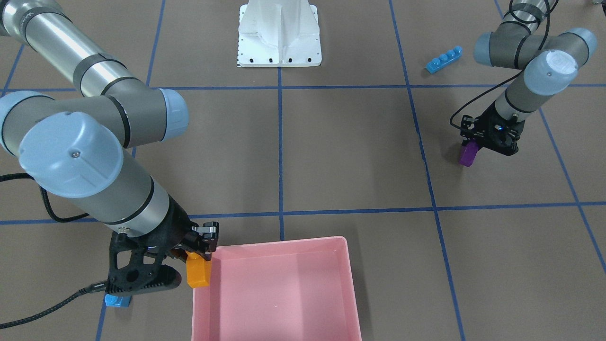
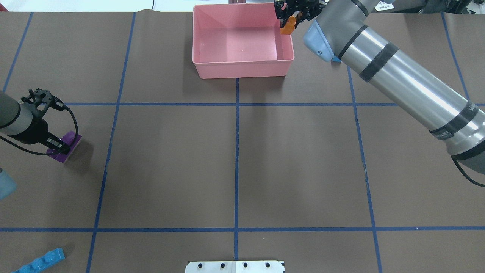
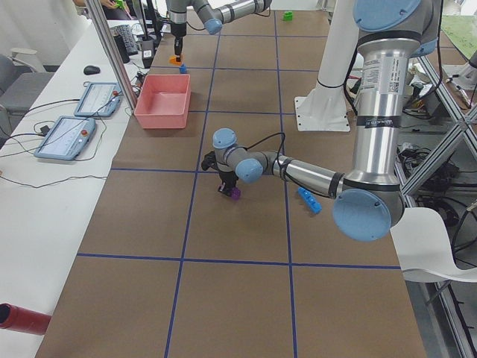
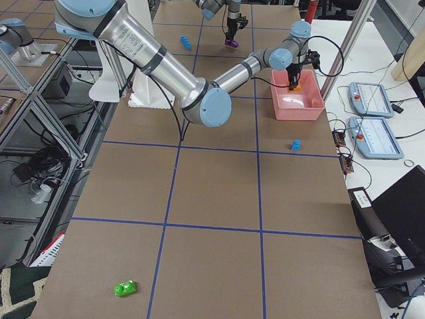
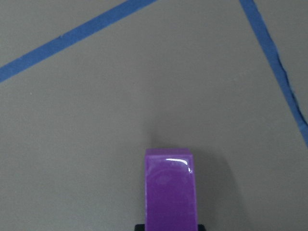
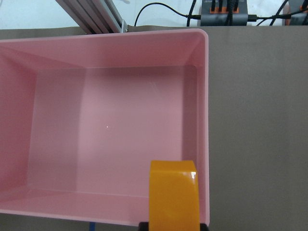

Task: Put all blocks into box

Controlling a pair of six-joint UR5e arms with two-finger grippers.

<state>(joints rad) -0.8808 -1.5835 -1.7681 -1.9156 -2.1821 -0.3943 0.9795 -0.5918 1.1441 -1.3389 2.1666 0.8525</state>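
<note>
The right end effector (image 1: 198,255) is clenching the top of the orange block (image 1: 199,273), and the block is hanging upright at the lower left of the front-facing view, right over the upper-left corner of the pink box (image 1: 279,243). In the right wrist view the block is overlapping the box's near wall beside one corner, with the wide pink floor stretching away beyond it toward the far walls. The small blue block (image 1: 117,300) is lying on the counter (image 1: 350,156) outside the box's left wall, partly tucked under the end effector's black housing. At the right of the same view the left end effector (image 1: 472,146) is grasping the purple block (image 1: 468,155) by one end. The block is sitting low over the brown paper with its shadow close beneath, and I cannot tell whether it is touching. Blue tape lines (image 1: 280,151) are passing near it without crossing under it, and a broad stretch of counter is lying between it and the box. The long blue block (image 1: 444,59) is resting at the upper right, close beside the left arm. The green block (image 4: 125,288) is lying far off at the lower left of the right-side view.
</note>
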